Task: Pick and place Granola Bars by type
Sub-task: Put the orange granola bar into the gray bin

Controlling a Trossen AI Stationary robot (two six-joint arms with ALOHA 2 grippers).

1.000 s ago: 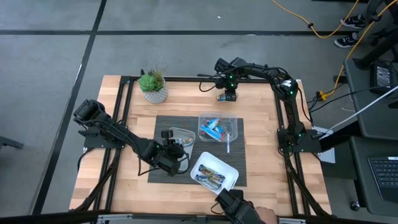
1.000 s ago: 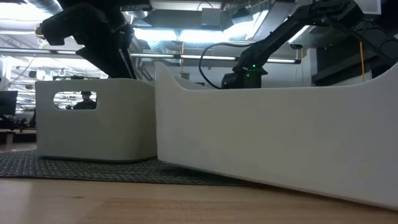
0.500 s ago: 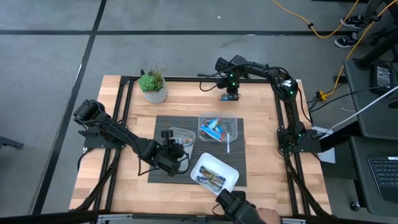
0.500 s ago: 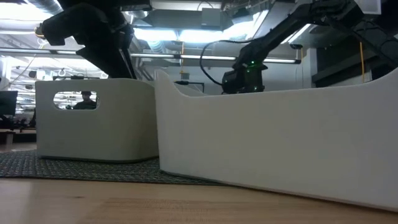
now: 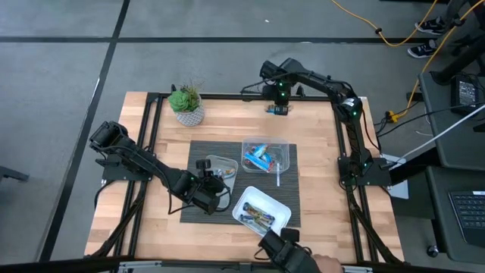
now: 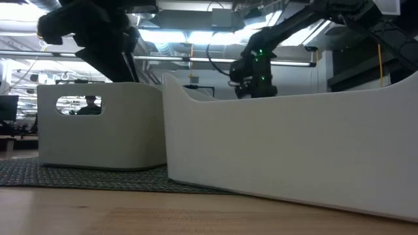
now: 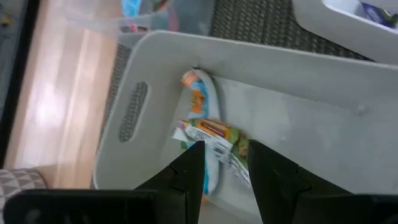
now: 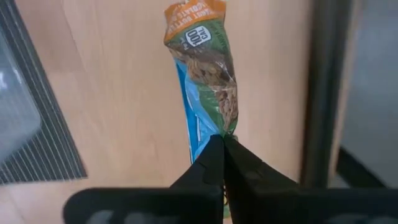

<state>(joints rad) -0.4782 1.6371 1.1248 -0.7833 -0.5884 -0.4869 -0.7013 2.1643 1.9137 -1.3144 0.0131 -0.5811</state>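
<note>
Right gripper [image 8: 222, 146], fingers pinched shut on a blue-green-orange foil granola bar [image 8: 203, 71], its length trailing straight ahead, beyond the clear plastic tray [image 5: 267, 156].

Bar [image 7: 208, 134] under left pincer [image 7: 225, 163], half-hidden

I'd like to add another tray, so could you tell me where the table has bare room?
Bare wood runs down the table's left side, between the potted plant and the left arm, and along the right edge beside the dark mat. The mat is crowded: grey tray, clear tray, white tray. At the far edge the right gripper holds a granola bar.
</note>
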